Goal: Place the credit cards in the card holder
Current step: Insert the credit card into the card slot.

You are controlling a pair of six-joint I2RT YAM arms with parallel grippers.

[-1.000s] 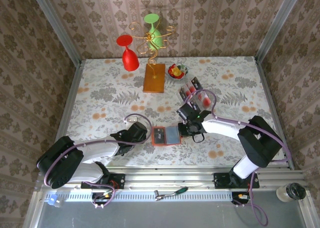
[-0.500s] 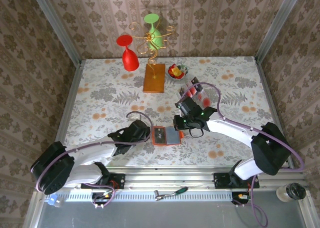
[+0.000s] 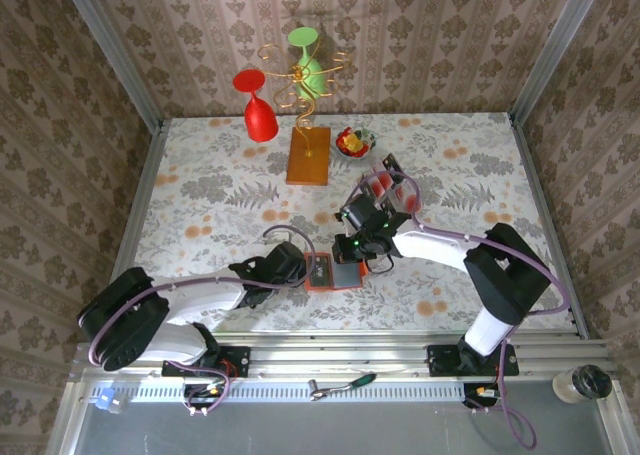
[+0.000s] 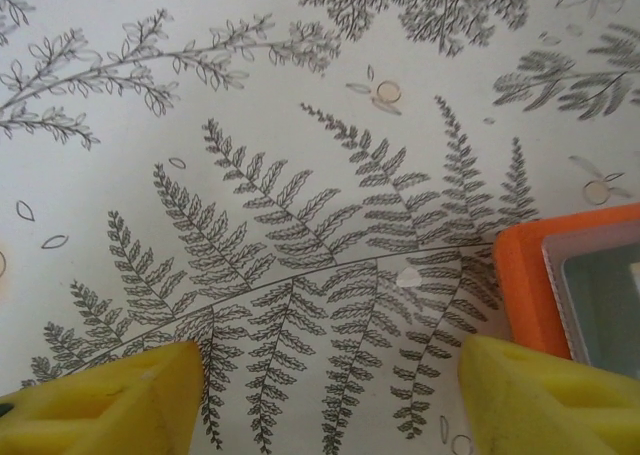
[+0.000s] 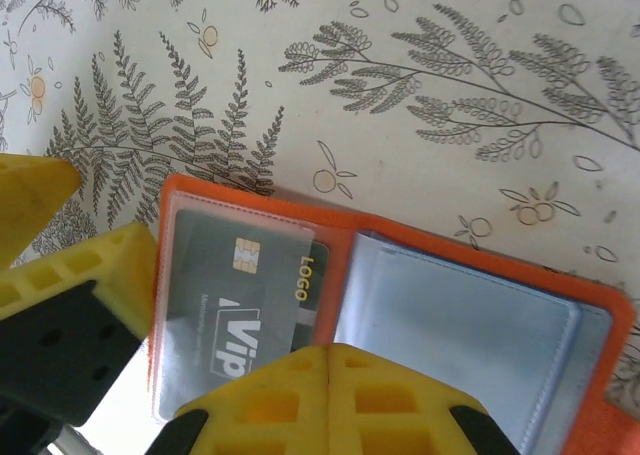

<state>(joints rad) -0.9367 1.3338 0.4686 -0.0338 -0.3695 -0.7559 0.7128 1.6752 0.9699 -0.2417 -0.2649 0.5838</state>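
The card holder (image 3: 345,273) lies open near the table's front, orange-red (image 5: 350,255) with a grey-blue inner panel (image 5: 450,325). A dark card (image 5: 230,295) marked VIP sits in its clear left pocket. My right gripper (image 5: 330,395) is nearly shut at the holder. My left gripper (image 4: 330,395) is open just left of the holder's orange corner (image 4: 520,285); one of its yellow fingers (image 5: 90,285) touches the holder's left edge. The other credit cards (image 3: 388,187), pinkish-white with red spots and one dark, lie behind the right arm.
An orange-brown block (image 3: 308,157) bearing a gold wire stand is at the back centre, with a red glass (image 3: 260,117) and a green glass (image 3: 307,67) hung on the stand. A small bowl (image 3: 354,141) of red and yellow pieces sits beside the block. Patterned walls enclose the table.
My right gripper has moved left and forward over the holder. My left gripper has slid right up to the holder's left edge. The holder stayed put.
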